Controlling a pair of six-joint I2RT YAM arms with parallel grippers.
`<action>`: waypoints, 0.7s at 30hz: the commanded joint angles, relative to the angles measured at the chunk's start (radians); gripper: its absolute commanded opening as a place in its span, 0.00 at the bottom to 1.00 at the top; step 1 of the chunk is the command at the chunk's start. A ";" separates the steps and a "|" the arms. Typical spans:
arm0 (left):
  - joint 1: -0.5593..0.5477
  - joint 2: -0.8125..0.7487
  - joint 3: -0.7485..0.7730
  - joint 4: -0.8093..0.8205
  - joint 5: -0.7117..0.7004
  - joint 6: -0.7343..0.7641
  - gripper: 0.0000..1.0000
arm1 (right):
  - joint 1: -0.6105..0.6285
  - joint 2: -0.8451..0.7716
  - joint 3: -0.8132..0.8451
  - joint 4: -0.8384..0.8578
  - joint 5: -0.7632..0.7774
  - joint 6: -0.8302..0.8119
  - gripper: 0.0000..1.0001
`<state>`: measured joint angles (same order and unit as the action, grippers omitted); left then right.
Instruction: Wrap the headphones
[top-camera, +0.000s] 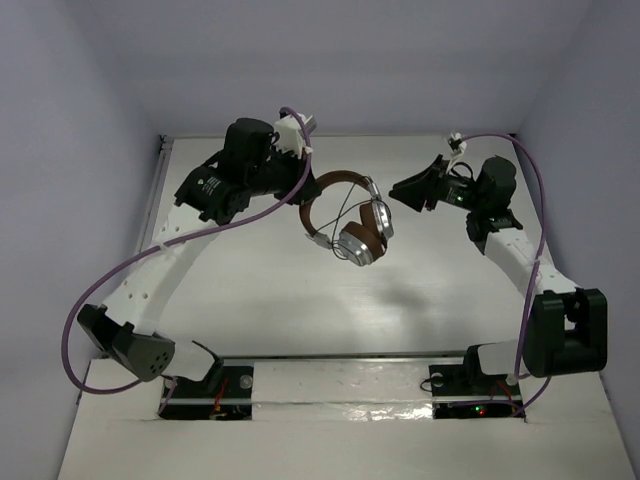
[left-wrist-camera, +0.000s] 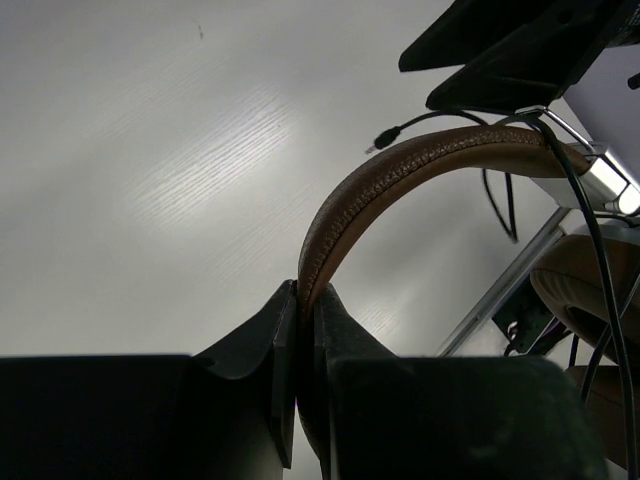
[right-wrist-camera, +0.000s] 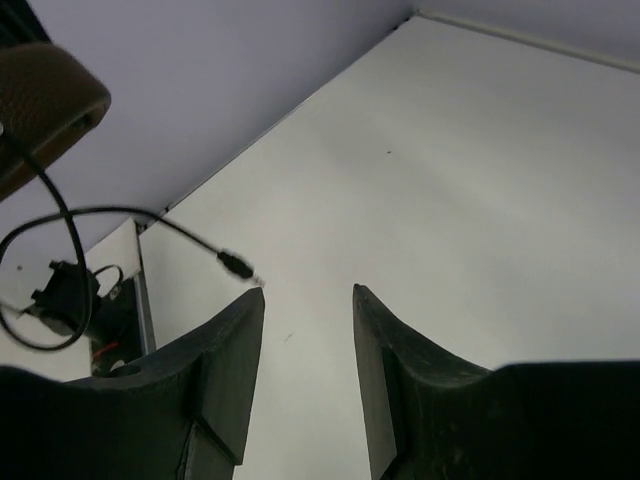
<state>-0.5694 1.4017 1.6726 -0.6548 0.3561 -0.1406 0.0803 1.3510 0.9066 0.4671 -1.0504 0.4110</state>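
Note:
The headphones (top-camera: 350, 215) hang in the air above the middle of the table, with a brown headband, brown ear pads and silver cups (top-camera: 363, 240). My left gripper (top-camera: 303, 190) is shut on the brown headband (left-wrist-camera: 400, 170), which arcs up from between its fingers. A thin dark cord (left-wrist-camera: 600, 260) loops around the cups. Its plug end (right-wrist-camera: 236, 264) dangles free just above and left of my right gripper's left fingertip. My right gripper (right-wrist-camera: 307, 293) is open and empty, just right of the headphones in the top view (top-camera: 412, 188).
White table (top-camera: 300, 300) with walls on three sides. Purple arm cables (top-camera: 130, 265) loop beside each arm. The arm bases (top-camera: 205, 385) sit at the near edge.

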 joint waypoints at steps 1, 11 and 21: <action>0.005 -0.044 -0.063 0.101 -0.026 -0.057 0.00 | 0.007 0.007 0.055 -0.013 0.178 0.008 0.46; 0.005 0.006 -0.382 0.480 -0.272 -0.198 0.00 | 0.007 -0.199 -0.004 -0.058 0.618 0.083 0.00; -0.014 0.238 -0.459 0.782 -0.393 -0.215 0.00 | 0.007 -0.317 -0.069 -0.031 0.636 0.072 0.02</action>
<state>-0.5758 1.6169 1.2194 -0.0746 0.0067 -0.3176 0.0860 1.0313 0.8547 0.4080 -0.4473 0.4931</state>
